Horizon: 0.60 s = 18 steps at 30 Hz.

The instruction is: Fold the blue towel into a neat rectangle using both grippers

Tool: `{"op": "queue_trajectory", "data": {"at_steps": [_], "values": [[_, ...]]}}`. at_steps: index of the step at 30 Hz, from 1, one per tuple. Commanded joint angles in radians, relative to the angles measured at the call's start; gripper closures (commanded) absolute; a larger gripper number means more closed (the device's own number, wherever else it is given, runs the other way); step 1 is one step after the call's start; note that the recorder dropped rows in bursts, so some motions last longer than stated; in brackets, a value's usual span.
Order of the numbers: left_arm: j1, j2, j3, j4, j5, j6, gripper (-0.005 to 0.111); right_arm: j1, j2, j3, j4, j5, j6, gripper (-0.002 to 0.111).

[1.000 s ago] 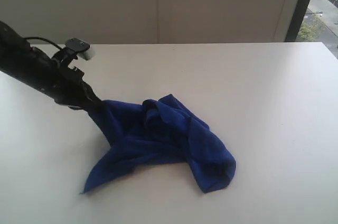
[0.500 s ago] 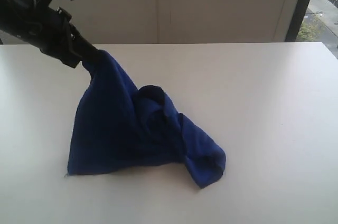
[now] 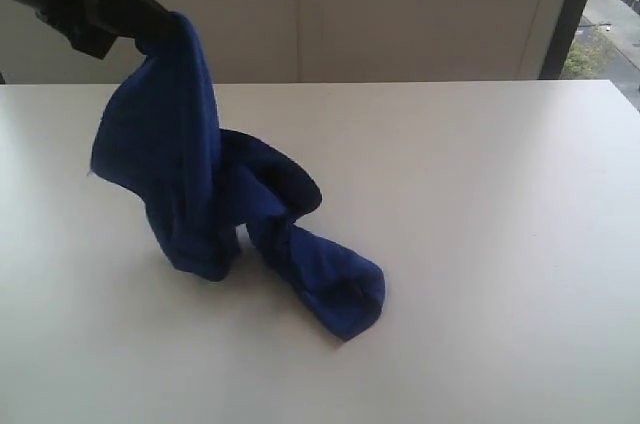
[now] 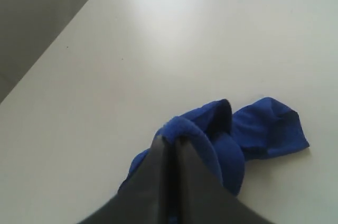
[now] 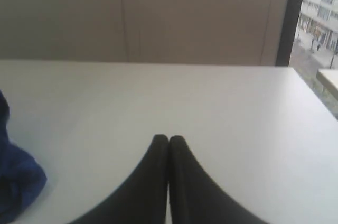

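Blue towel dangling crumpled from the left gripper; right gripper shut on nothing.

The blue towel (image 3: pixel 190 164), a deep royal-blue fuzzy cloth, is pinched by one edge up at about 10 o'clock in the exterior view. There the black left gripper (image 3: pixel 155 22) clamps it with its jaws pressed together. From that point the towel drapes down as a twisted, bunched column. Its lower part rests on the white table (image 3: pixel 500 244) just left of centre and trails toward 5 o'clock as a rolled tail with a rounded end. The right gripper (image 5: pixel 168 139), two black fingers with tips touching, holds nothing and sits above the table, apart from the towel.
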Motion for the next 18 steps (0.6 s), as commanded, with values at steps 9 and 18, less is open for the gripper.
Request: {"op": "queue_trajectory", "data": {"at_steps": [9,18], "values": [[-0.002,-0.016,-0.010,-0.005,0.065,0.002,0.107,0.001,-0.006,0.006,0.000,-0.718,0.156,0.108],[-0.002,-0.044,-0.010,0.015,0.051,0.002,0.107,0.001,0.038,-0.050,0.161,-0.298,0.377,0.108]]}}
